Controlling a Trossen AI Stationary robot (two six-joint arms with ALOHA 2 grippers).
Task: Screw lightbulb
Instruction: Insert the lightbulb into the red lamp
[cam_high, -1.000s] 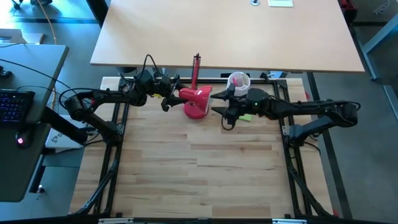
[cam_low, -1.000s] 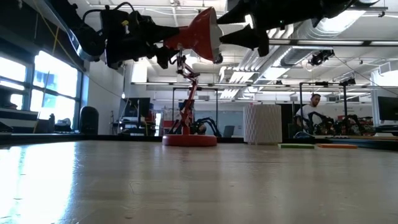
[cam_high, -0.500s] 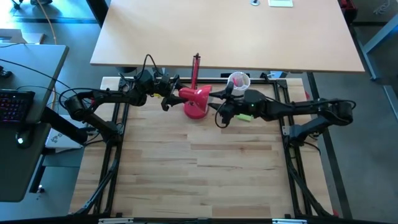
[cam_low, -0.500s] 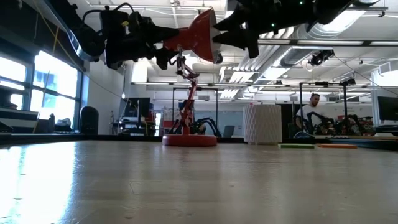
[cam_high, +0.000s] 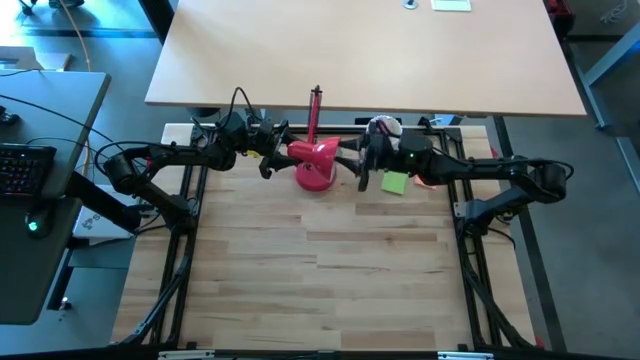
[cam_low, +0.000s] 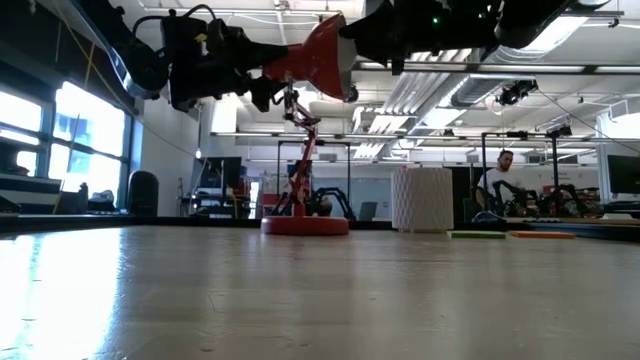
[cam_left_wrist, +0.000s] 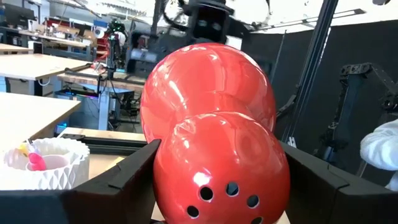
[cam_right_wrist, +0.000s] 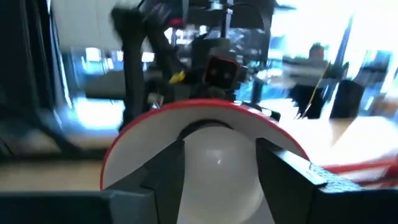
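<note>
You have a pale wooden table, its front half bare, with a workshop room behind it. At the far edge stands the red lamp; its glossy round shade is clamped from behind by the left gripper. The right gripper meets the shade's open mouth and grips the smooth white lightbulb, which sits inside. A white perforated cup is just beside

bright daylight from windows at nine o'clock; ceiling lights glare on the glossy red lamp shade; the right wrist view is motion-blurred.
</note>
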